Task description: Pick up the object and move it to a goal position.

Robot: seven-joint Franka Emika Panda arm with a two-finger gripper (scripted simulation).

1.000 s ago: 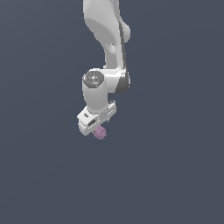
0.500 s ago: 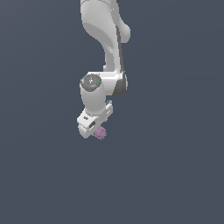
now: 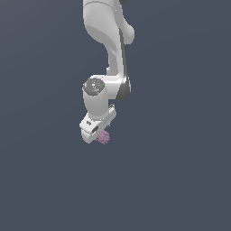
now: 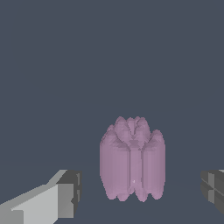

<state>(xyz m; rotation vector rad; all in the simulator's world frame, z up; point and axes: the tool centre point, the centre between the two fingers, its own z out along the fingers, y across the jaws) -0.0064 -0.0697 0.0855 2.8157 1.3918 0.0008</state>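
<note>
One pale purple berry cluster (image 4: 132, 159) between the hand's (image 4: 140, 192) spread fingers (image 4: 65, 192), touching neither, plain grey ground.

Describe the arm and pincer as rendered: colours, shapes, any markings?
Glossy white rounded arm links with a dark seam down one side. Grey round joint cap with a small green dot. White blocky pincer; in the wrist view, its fingers are light grey with dark grey blocky pads. No cables visible.

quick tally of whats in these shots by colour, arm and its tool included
pale purple-pink: 1, the small bumpy berry-like cluster, sitting between the tool's fingertips with gaps on both sides
white: 1, the white robot arm with its tool, whose fingertips look grey in the wrist view
total: 2
</note>
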